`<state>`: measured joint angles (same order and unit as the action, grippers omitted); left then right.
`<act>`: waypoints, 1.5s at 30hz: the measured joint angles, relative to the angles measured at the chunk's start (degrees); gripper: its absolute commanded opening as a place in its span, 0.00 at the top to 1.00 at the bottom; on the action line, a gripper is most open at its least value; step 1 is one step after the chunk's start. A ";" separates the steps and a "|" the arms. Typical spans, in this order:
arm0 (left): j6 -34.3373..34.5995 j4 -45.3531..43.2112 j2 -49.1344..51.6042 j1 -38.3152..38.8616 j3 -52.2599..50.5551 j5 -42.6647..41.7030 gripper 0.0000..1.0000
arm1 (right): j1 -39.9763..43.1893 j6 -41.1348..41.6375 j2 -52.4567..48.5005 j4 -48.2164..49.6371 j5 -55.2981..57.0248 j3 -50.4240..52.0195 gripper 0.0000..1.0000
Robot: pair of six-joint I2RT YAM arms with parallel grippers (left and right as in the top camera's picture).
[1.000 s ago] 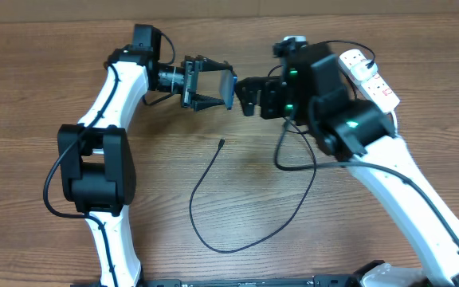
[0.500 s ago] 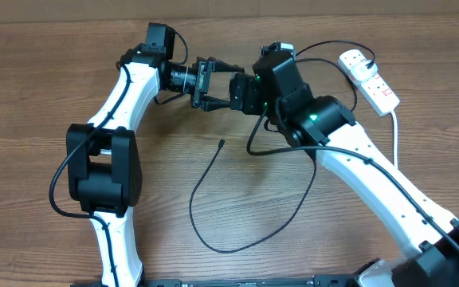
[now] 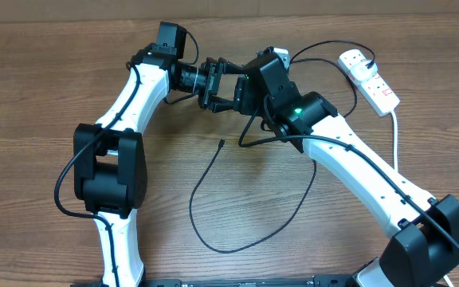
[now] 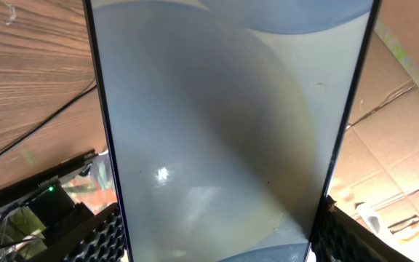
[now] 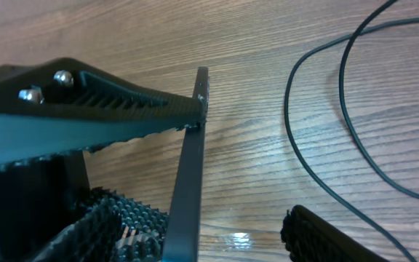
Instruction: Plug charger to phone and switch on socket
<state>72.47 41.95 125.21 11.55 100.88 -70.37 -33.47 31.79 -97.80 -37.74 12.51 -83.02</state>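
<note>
Toward the far edge of the tabletop (image 3: 38,96), about its middle, both hands meet on the phone (image 4: 224,131). The left hand (image 3: 225,84) pinches it across its width, a pad on each long edge. The right hand (image 5: 217,229) stands spread, one pad on either side of the slab, which shows edge-on in its wrist view. Its right pad (image 5: 326,233) is plainly apart from the phone, so nothing is gripped there yet.

This looks like a handover, or a steadying with both hands. To do it well, the right hand should close squarely on the flat faces, clear of the left finger (image 5: 108,109) that bears on the edge. The left hand should hold its pinch until the right one bites. The end that carries the port should be left bare and turned toward the charger (image 3: 205,191).

The socket (image 3: 369,76) lies well apart near the far right corner, white with red marks and a thick white cord. The phone is thin and black-edged, its screen a pale blue-grey wash with a small glint. The charger lies loose in a long curve mid-tabletop, its tip (image 3: 221,143) near the hands but touching neither.
</note>
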 measured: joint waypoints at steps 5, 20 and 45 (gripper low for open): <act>0.74 -0.02 0.00 0.00 0.02 0.85 0.34 | 0.00 0.00 0.00 -0.07 0.00 0.00 0.43; 1.14 -0.42 0.00 0.00 0.02 1.79 0.34 | 0.00 0.13 -0.11 0.00 -0.17 0.00 0.71; 1.11 -1.75 0.00 0.00 0.02 1.88 0.34 | 0.00 0.17 -0.11 0.79 -1.81 0.00 0.82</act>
<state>73.58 40.21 125.21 11.55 100.90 -68.49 -33.47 31.97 -97.91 -36.95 10.70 -83.02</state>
